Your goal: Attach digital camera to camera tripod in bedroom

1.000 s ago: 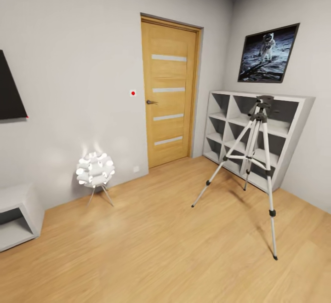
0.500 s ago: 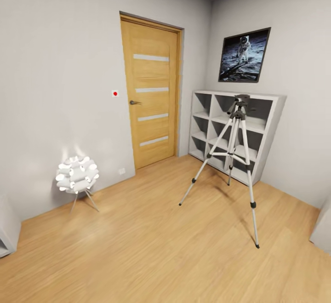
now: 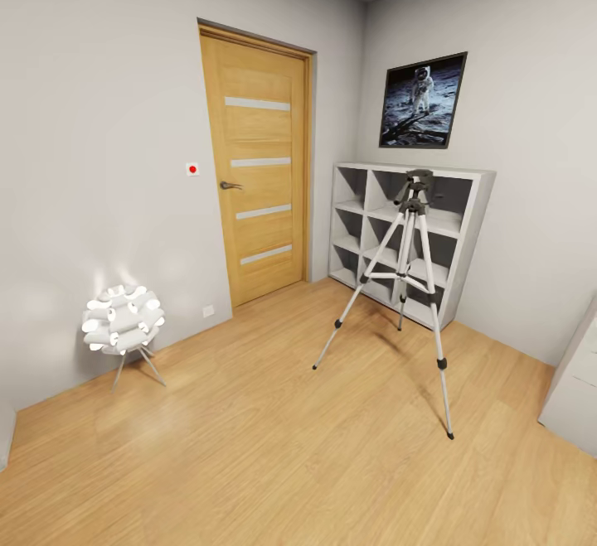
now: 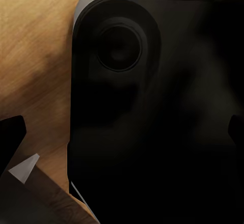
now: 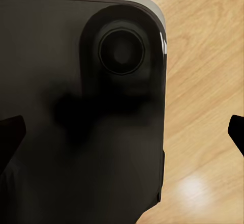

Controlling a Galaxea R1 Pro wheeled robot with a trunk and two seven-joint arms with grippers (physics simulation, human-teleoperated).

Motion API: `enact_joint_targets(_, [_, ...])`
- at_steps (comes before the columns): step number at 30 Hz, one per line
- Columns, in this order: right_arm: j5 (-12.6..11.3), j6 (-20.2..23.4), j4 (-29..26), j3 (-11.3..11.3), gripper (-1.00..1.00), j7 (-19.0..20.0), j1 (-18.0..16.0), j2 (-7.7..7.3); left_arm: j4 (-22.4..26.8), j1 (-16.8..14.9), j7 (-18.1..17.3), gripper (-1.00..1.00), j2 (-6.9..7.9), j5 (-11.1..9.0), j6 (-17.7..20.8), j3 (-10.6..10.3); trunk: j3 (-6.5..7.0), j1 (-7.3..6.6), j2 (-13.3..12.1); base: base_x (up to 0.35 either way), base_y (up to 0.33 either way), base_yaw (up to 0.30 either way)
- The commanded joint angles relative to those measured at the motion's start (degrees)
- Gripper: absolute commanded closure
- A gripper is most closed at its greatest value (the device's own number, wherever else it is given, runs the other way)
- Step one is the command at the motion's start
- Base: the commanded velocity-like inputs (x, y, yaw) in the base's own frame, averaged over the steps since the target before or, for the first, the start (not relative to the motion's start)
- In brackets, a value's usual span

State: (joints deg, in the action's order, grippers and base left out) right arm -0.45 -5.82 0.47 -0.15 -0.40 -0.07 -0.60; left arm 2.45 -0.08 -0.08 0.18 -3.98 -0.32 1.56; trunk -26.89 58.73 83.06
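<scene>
The camera tripod (image 3: 412, 208) stands on the light wood floor in the head view, right of centre, just in front of a grey cube shelf (image 3: 398, 170). It has three silver legs spread wide, and nothing is mounted on its black head. The digital camera is out of view. My left gripper (image 4: 127, 137) is open; its dark fingertips (image 4: 11, 137) sit at the picture's edges above a large black rounded robot body. My right gripper (image 5: 127, 132) is open too, with its fingertips (image 5: 10, 132) just as far apart over the same kind of black body and wood floor.
A wooden door (image 3: 257, 181) is shut in the left wall, with a glowing white floor lamp (image 3: 123, 318) beside it. An astronaut picture (image 3: 421, 101) hangs above the shelf. A white cabinet (image 3: 576, 388) shows at the right edge. Open wood floor (image 3: 274, 430) lies between me and the tripod.
The head view has swung to the right, so everything has slid left in the picture. The black wall panel has left it, the low grey cabinet nearly has, and a white cabinet has come in at right.
</scene>
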Motion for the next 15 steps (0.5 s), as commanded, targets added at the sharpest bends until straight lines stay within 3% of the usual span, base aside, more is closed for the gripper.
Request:
enact_joint_targets(1, [0.0, -0.3, 0.1, 0.0, -1.0, 0.0, 0.0, 0.0, 0.0, 0.0, 0.0, -1.0, 0.0, -0.4, 0.0, 0.1, -0.04, 0.0, 0.0, 0.0, 0.0, -0.013])
enact_joint_targets(15, [0.5, -0.6, 0.1, 0.3, -1.0, 0.0, 0.0, -0.28, 0.0, 0.0, 0.0, -1.0, -0.06, -0.4, 0.0, 0.1, -0.04, 0.0, 0.0, 0.0, 0.0, -0.003])
